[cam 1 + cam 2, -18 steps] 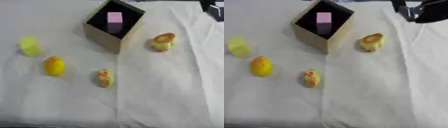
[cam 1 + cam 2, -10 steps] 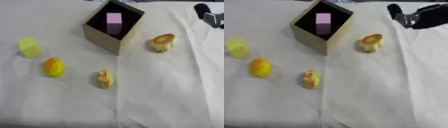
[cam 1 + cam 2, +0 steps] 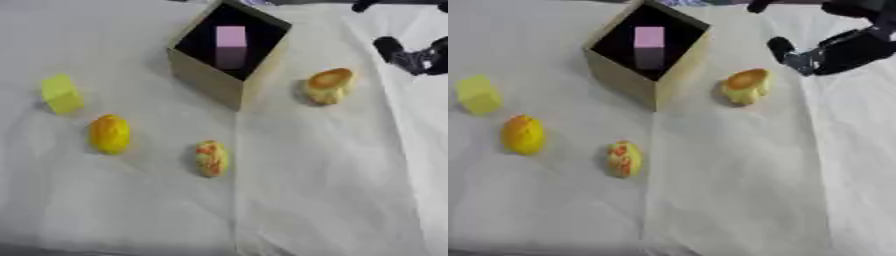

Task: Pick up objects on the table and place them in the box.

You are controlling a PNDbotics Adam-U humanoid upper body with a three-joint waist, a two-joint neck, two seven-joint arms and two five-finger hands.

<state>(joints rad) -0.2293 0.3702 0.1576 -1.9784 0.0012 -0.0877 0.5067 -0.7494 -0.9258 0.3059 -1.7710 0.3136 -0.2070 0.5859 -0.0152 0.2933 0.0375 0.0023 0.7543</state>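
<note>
An open tan box (image 3: 627, 82) stands at the upper middle with a pink block (image 3: 649, 39) inside it. To its right lies a yellow thing with an orange top (image 3: 746, 86). A yellow block (image 3: 479, 94), a yellow-orange fruit (image 3: 523, 134) and a small speckled oval thing (image 3: 624, 158) lie to the left and in front of the box. My black right hand (image 3: 846, 49) comes in from the upper right, open and empty. It is up and to the right of the orange-topped thing, apart from it. My left hand shows in no view.
A white cloth (image 3: 737, 190) with creases covers the table; one fold runs down from the box's front corner. The hand's arm is cut off by the right edge.
My right hand has moved in from the upper right, down and left toward the orange-topped thing. Nothing on the table has shifted.
</note>
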